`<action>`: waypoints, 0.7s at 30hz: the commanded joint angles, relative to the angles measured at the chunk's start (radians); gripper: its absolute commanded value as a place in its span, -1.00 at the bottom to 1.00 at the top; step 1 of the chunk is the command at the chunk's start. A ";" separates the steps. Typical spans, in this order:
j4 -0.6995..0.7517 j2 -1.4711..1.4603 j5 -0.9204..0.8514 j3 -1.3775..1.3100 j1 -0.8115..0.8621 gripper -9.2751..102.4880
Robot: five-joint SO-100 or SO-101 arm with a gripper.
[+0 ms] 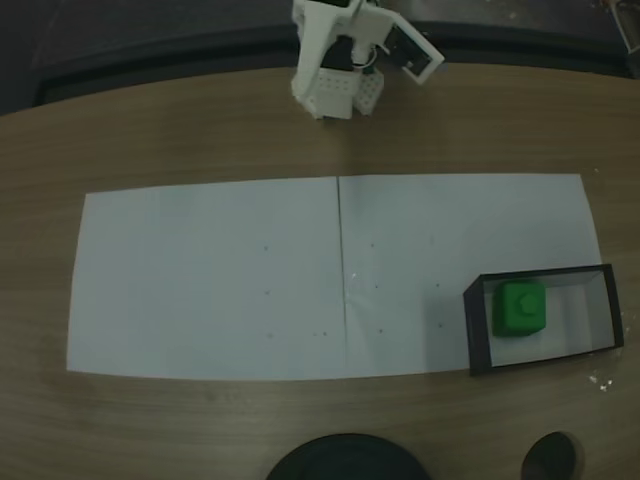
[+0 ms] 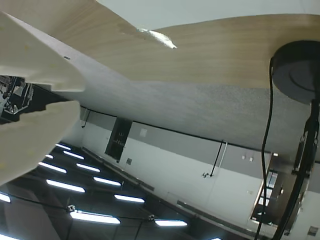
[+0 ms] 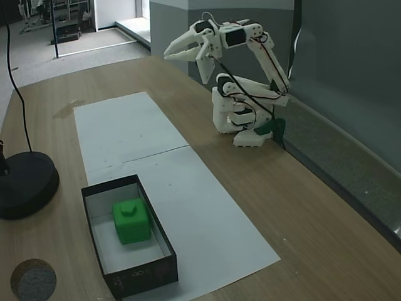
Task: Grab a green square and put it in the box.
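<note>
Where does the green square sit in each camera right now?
A fixed view: green square lower right, inside the box.
Wrist view: not in it.
A fixed view: green square lower left, inside the box.
Shared landmark: the white paper under the box.

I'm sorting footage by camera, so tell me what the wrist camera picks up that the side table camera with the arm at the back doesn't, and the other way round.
Only the wrist view shows ceiling lights and a white wall. Only the fixed view shows the green block sitting inside the black box, on white paper, with the raised gripper above the table. Both share the wooden table and a black round base with its cable.
</note>
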 commanded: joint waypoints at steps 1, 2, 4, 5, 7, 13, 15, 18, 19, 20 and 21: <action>-0.098 0.023 0.005 0.106 -0.002 -0.84; -0.126 0.023 0.005 0.149 -0.003 -0.84; -0.175 0.023 0.005 0.229 -0.034 -0.84; -0.189 0.023 0.005 0.264 -0.055 -0.84; -0.198 0.023 0.006 0.322 -0.123 -0.84; -0.193 0.023 0.184 0.457 -0.319 -0.84; -0.199 0.023 0.242 0.480 -0.328 -0.83; -0.190 0.021 0.242 0.545 -0.333 -0.84; -0.187 0.021 0.242 0.574 -0.331 -0.84; -0.179 0.023 0.249 0.592 -0.330 -0.84; -0.166 0.025 0.250 0.591 -0.324 -0.84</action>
